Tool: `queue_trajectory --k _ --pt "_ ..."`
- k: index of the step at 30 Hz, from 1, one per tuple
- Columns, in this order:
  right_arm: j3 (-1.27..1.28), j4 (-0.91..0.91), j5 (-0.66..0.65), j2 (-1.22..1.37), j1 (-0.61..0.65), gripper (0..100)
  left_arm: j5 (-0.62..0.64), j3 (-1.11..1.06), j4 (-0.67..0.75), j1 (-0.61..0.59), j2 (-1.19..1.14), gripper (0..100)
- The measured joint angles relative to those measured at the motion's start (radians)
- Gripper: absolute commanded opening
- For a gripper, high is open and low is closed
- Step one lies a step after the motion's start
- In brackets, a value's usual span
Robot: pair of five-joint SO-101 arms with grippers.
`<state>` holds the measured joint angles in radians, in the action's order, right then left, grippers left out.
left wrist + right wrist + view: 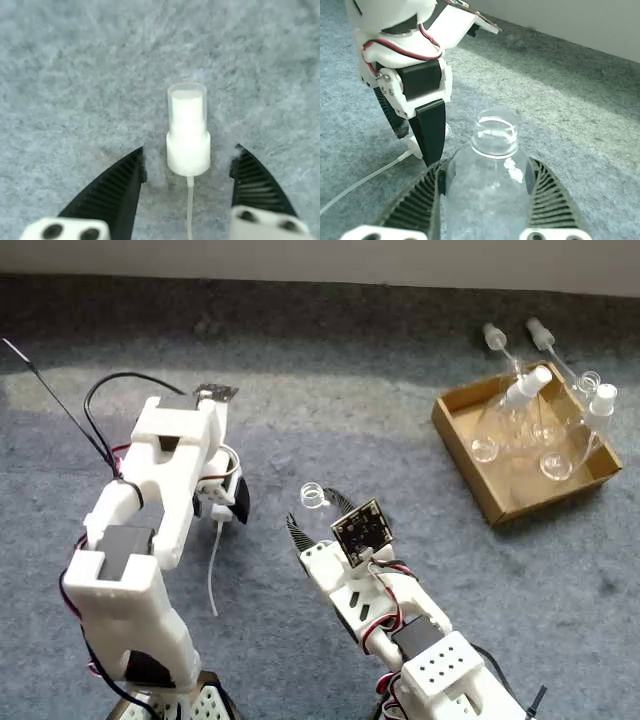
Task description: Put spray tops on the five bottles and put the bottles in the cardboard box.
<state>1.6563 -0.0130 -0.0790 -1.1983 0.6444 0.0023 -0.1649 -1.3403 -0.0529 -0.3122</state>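
Bottle (492,150) (uncapped) held in the right gripper (487,171).

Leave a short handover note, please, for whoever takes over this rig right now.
Left gripper: jaws open, either side of a spray top lying on the carpet.
Right gripper: shut on an uncapped bottle.
Cardboard box: several bottles inside, two visibly topped; count unclear.
Two loose tops lie beyond it.
Left to do: top the held bottle, box it, finish any untopped ones.
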Motion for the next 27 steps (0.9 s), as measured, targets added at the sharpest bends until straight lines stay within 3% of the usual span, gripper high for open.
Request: queue_trajectory --k 6,12,27 --pt "0.0 0.0 0.0 0.0 0.0 9.5 0.031 -0.071 0.152 0.0 0.043 24" --pt "0.0 0.0 0.0 0.0 0.0 9.5 0.058 -0.077 0.166 0.0 0.043 1" --pt "0.0 0.0 0.0 0.0 0.0 9.5 0.061 -0.083 0.175 0.0 0.064 4"
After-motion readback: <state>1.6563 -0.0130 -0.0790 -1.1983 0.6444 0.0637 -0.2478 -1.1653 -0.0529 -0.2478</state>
